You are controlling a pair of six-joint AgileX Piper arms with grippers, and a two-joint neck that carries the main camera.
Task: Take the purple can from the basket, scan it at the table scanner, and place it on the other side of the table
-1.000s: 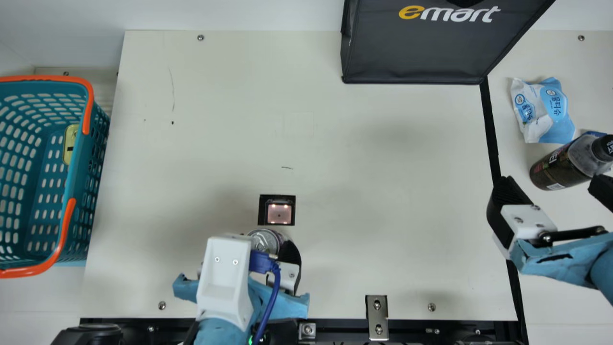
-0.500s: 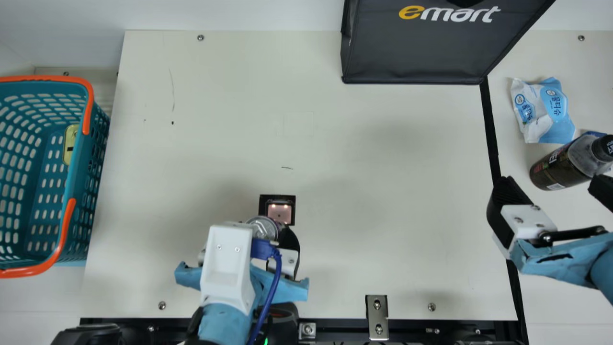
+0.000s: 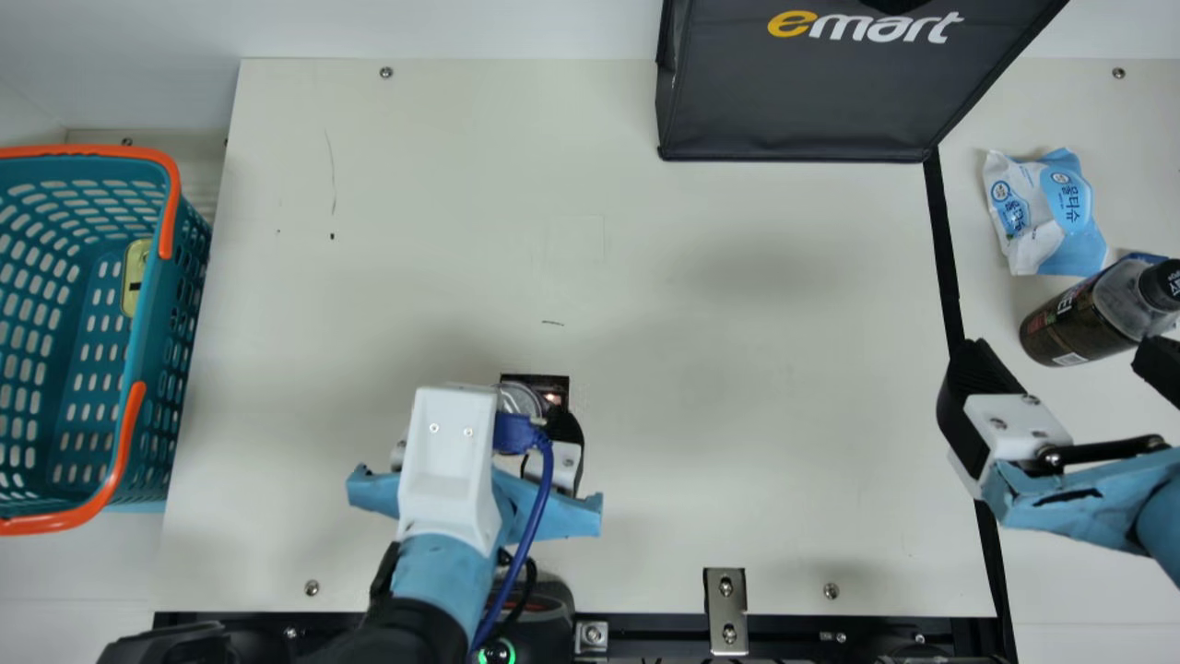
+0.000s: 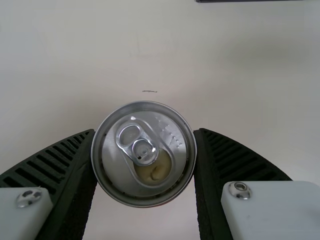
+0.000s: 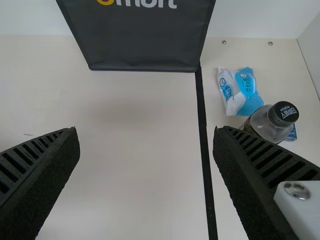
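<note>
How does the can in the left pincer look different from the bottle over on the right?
The can has a flat silver top with a pull tab; the bottle has a black cap. The can is gripped in the left pincer by the scanner, while the bottle stands beyond the black line. The can's top is metal; the bottle's shoulder is see-through. Both have round tops.

Can lid (image 4: 144, 154) shiny metal; basket (image 3: 147, 323) smooth plastic; bag (image 3: 811, 97) matt cloth.
</note>
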